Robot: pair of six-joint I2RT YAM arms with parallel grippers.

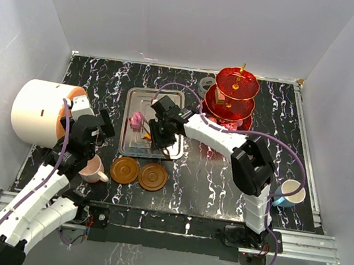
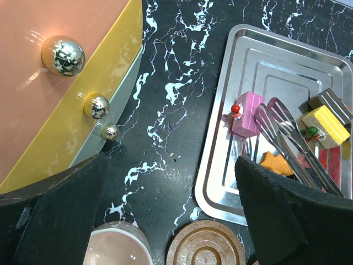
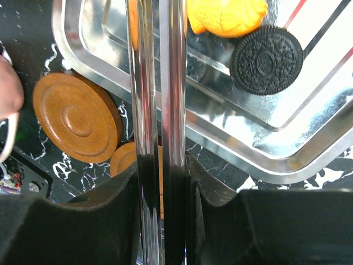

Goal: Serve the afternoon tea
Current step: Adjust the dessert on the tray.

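Note:
My right gripper (image 3: 162, 182) is shut on steel tongs (image 3: 157, 83) over the silver tray (image 1: 135, 99). The tong tips reach a pink sweet, and a dark round biscuit (image 3: 267, 59) lies beside an orange one. A yellow one (image 2: 326, 126) also lies on the tray. My left gripper (image 2: 171, 215) hangs open above the table, between the white drum and the tray. Two saucers (image 1: 125, 169) (image 1: 153, 176) lie side by side in front of the tray. The red three-tier stand (image 1: 235, 98) is at the back right, and the blue cup (image 1: 290, 193) is at the right.
A big white drum (image 1: 37, 111) with an orange face stands at the left, close to my left arm. White walls close in the table on three sides. My right arm stretches across the middle, in front of the stand.

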